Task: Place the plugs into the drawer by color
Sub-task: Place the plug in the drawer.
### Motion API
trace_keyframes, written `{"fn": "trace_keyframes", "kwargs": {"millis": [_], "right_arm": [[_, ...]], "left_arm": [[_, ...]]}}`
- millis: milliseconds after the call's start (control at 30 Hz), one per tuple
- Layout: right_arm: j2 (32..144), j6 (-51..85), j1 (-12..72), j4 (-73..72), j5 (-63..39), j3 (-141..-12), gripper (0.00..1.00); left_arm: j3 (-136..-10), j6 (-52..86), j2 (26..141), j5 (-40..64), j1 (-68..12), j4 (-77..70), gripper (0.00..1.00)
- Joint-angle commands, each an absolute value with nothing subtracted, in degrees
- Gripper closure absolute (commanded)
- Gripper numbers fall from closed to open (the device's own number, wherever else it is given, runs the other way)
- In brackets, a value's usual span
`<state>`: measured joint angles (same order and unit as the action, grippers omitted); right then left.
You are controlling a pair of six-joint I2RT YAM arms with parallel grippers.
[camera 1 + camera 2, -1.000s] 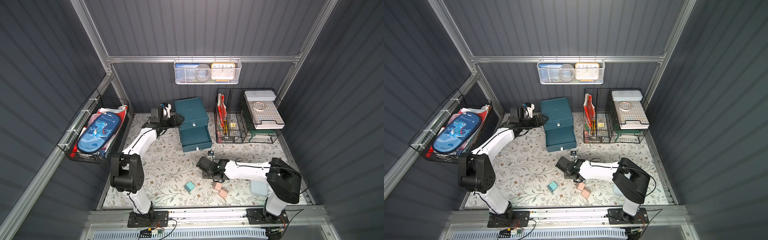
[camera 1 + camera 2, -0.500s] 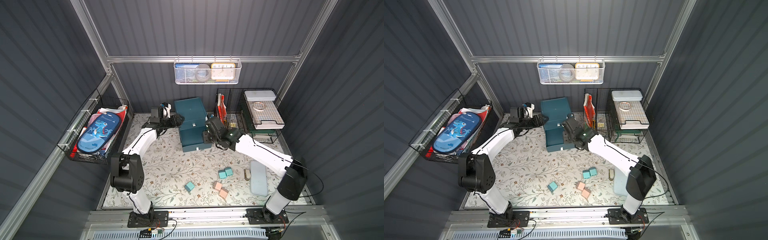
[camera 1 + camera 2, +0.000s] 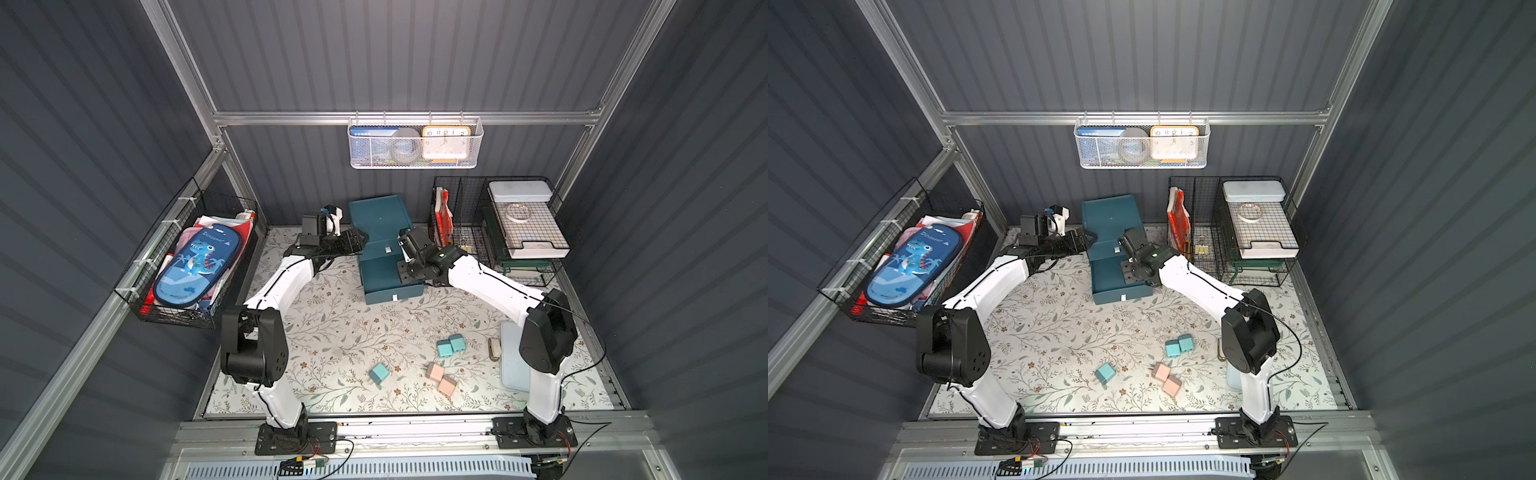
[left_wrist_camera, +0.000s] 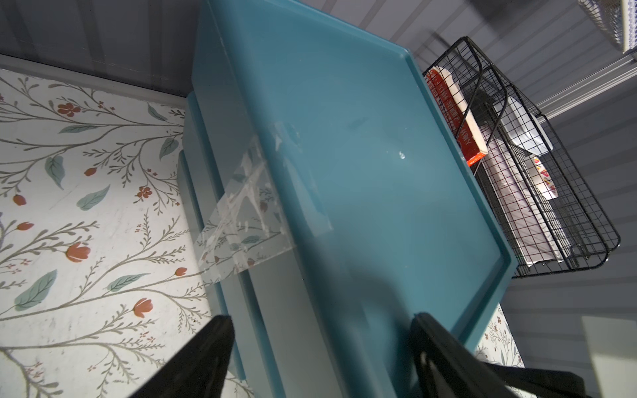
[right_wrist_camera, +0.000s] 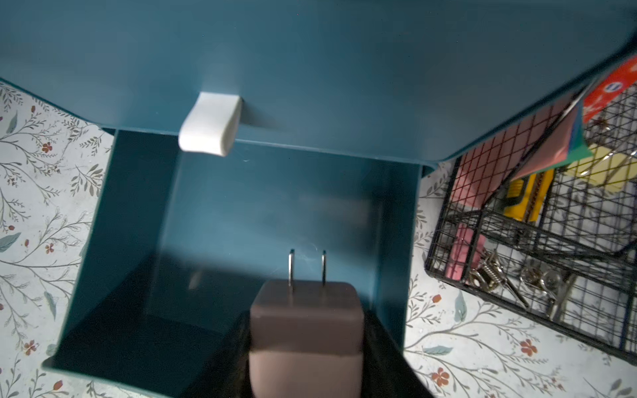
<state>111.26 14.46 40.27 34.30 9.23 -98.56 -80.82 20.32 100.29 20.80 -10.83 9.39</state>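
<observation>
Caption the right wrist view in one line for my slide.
Right gripper holds a pink rounded plastic plug, metal prongs pointing away, over the open dark teal plastic drawer.

Teal cabinet [image 3: 380, 216], one drawer [image 3: 384, 274] pulled open, pink plug [image 5: 306, 320] held above it, prongs forward, three blue-green plugs [image 3: 444, 349] and two pink plugs [image 3: 435, 371] scattered in front.

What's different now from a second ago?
The right pincer, carrying a pink plug, swung from low over the loose plugs back to hang over the open bottom drawer. The left pincer stayed at the side of the cabinet; the loose plugs kept their places.
</observation>
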Motion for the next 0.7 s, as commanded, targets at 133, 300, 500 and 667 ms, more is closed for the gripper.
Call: {"fn": "trace_keyframes", "kwargs": {"millis": [133,300,500,667], "right_arm": [[114.15,14.21,40.17,35.17,11.69,-97.82,0.59],[114.99,16.36,40.21,35.25,11.5,-97.56,0.56],[117.08,17.31,40.19,36.47,11.99,-99.43,0.52],[118.25,16.72,40.08,37.6,12.84,-100.92,0.46]], "left_arm": [[-79.37,19.51,100.9,21.23,-10.72,12.83,0.15],[-79.46,19.52,100.96,21.36,-10.72,12.77,0.15],[-79.54,19.51,101.01,21.36,-10.72,12.83,0.15],[-79.54,19.42,100.85,21.29,-10.72,12.92,0.15]]}}
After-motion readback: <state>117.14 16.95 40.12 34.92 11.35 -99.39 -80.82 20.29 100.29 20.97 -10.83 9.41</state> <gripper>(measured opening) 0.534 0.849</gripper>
